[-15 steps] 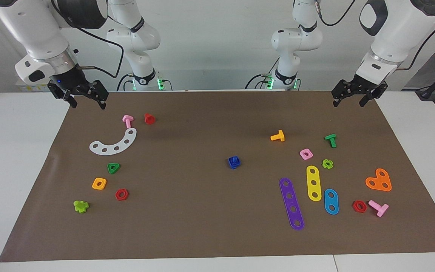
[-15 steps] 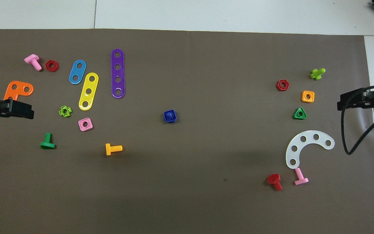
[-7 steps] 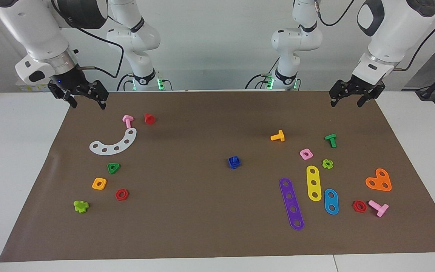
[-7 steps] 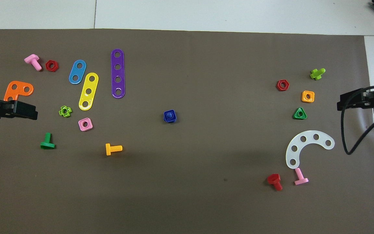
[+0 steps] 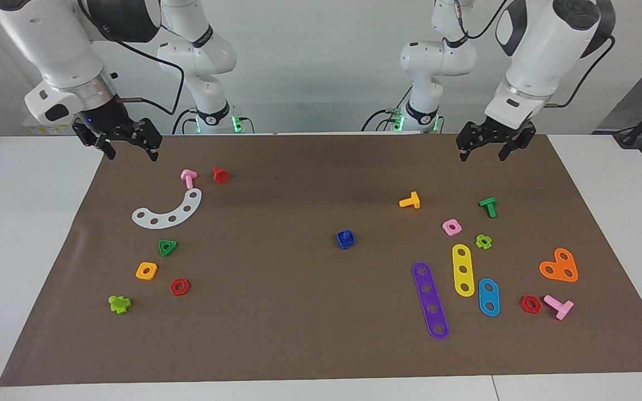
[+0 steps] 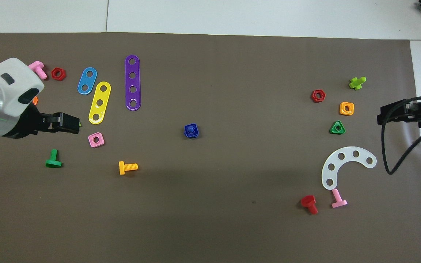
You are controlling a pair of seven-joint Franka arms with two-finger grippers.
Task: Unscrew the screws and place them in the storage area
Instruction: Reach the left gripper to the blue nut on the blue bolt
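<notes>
Across nearly the whole white table (image 5: 31,234) lies the brown paper mat (image 5: 310,334), the storage area, strewn at both ends with small coloured plastic parts. Above it hang the 2 arms. The left gripper (image 5: 487,149) is up in the air over the mat midway between its front and back edges, toward the left arm's end, its fingers spread apart and holding nothing. The right gripper (image 5: 129,151) hangs by the middle of the mat's side edge at the right arm's end, fingers likewise apart and empty.

Among the loose parts, the purple strip (image 5: 430,301) with 4 holes is longest, lying beside the yellow strip (image 5: 463,270) with 3 holes and the light-blue oval plate (image 5: 489,297) with 2. The white curved strip (image 5: 169,211) with 5 holes lies toward the right arm's end, and the orange plate (image 5: 559,266) toward the left arm's end.

Smaller still, the blue screw (image 5: 345,239) sits near the middle of the mat, well apart from both clusters, its bolt standing in a matching blue square nut. The orange bolt (image 5: 410,201) lies nearer to the robots than it. A green triangular nut (image 5: 168,247), an orange square nut (image 5: 146,270) and a red hex nut (image 5: 179,287) sit together near the white curved strip.
</notes>
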